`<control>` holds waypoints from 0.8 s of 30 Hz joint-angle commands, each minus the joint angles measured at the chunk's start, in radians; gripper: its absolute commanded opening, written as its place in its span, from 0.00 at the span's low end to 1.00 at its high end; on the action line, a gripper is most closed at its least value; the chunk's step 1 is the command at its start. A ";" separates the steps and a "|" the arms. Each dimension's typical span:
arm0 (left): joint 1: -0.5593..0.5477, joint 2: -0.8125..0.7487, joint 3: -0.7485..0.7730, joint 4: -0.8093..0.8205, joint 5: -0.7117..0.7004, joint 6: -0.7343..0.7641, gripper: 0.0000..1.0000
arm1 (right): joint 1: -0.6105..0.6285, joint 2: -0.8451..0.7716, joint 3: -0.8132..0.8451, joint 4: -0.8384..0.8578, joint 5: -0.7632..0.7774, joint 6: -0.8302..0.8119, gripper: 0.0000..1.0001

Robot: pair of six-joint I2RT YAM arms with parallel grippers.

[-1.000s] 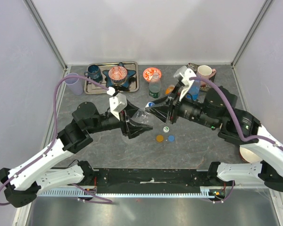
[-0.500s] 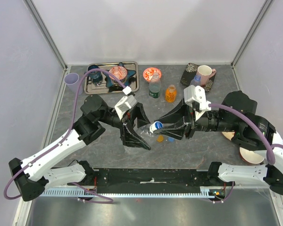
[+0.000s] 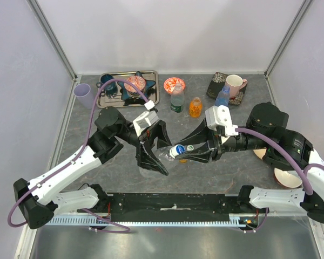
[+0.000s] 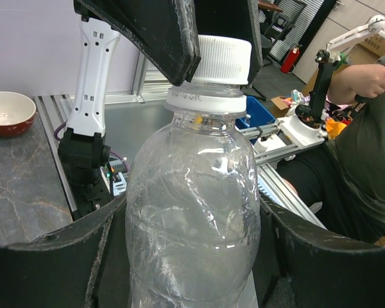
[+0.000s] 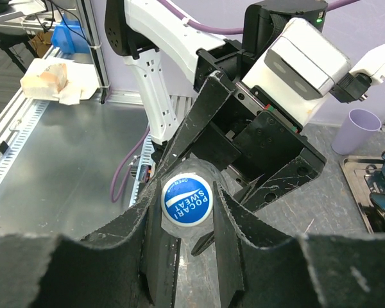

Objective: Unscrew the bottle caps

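A clear bottle [image 3: 167, 156] is held off the table between my two arms, near the front middle. My left gripper [image 3: 161, 154] is shut on its body, a finger on each side of the crinkled bottle [image 4: 192, 192]. Its white-and-blue cap [image 5: 187, 200] faces the right wrist camera, and my right gripper [image 3: 182, 151] is shut on that cap. A second clear bottle [image 3: 177, 100], an orange bottle [image 3: 195, 107] and a blue bottle [image 3: 222, 96] stand at the back. A loose orange cap [image 3: 182, 160] lies under the grippers, partly hidden.
A metal tray [image 3: 151, 97] with dishes sits back left beside a lilac cup [image 3: 83, 95]. A red patterned bowl [image 3: 174, 84] and a pink mug [image 3: 235, 83] stand along the back. A white bowl [image 3: 288, 178] lies at the right, under my right arm.
Both arms have carried the clear bottle from mid-table toward the front edge. The right gripper has swung round, still on the white-and-blue cap.
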 commanded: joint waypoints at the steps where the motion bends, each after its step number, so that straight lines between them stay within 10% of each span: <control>1: 0.051 -0.011 0.010 0.011 -0.093 -0.029 0.42 | 0.022 -0.026 0.015 -0.069 -0.095 0.064 0.13; 6: 0.051 -0.024 0.042 -0.112 -0.168 0.074 0.44 | 0.024 -0.027 0.031 -0.035 0.046 0.129 0.47; 24: 0.051 -0.054 0.047 -0.223 -0.208 0.163 0.44 | 0.025 -0.013 0.084 0.031 0.362 0.206 0.75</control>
